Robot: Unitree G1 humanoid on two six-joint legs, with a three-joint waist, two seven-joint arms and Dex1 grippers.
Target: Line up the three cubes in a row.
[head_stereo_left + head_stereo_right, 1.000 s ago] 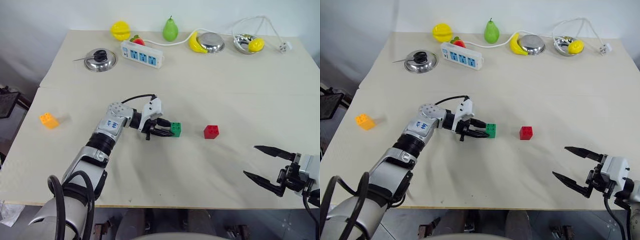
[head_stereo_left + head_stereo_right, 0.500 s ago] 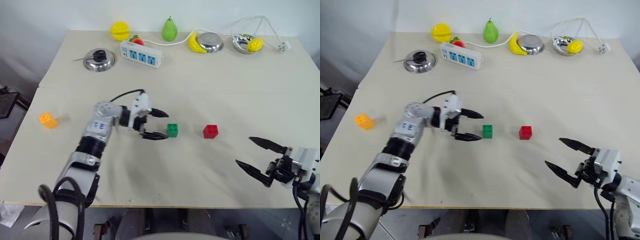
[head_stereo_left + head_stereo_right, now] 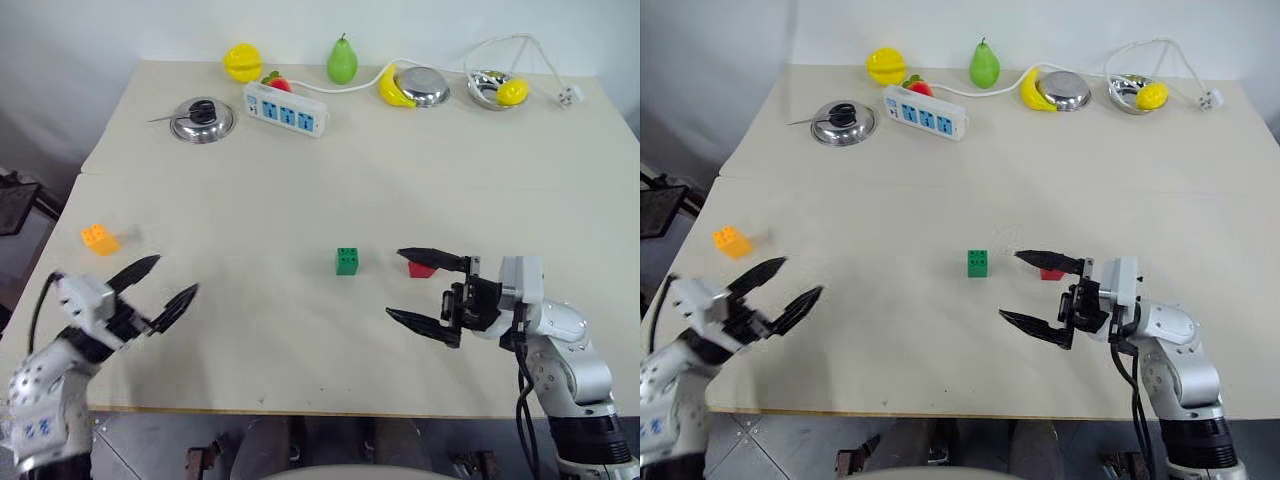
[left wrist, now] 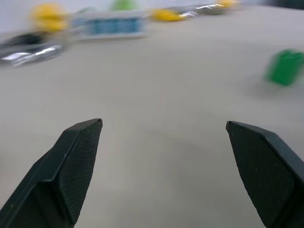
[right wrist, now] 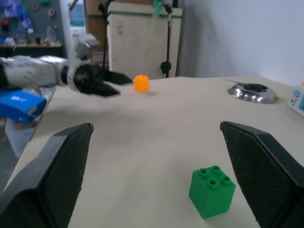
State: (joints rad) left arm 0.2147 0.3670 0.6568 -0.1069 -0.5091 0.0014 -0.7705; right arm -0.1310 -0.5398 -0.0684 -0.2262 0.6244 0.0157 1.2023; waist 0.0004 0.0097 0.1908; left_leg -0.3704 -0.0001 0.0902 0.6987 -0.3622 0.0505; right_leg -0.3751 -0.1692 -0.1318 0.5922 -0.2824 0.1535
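Both grippers stand wide open and hold nothing. A second ago the left gripper was closed on the green cube at mid-table; since then it has let go and swung back to the near left corner of the table, with the green cube left standing upright and free beside the red cube. Meanwhile the right gripper has come in from the near right edge and now hovers close to the red cube, one black finger crossing in front of it, the other lower and nearer the table edge. In my judgement the green cube's placement is done, two cubes already sit in a rough row, and the orange-yellow cube, well apart near the left edge, remains to be brought in; the left gripper is near it and looks best placed to fetch it. The red cube is largely hidden behind the right gripper's upper finger, so I cannot tell whether that finger touches it or whether its studs face up. The right wrist view shows the green cube between its fingers, with the orange-yellow cube small and far off.
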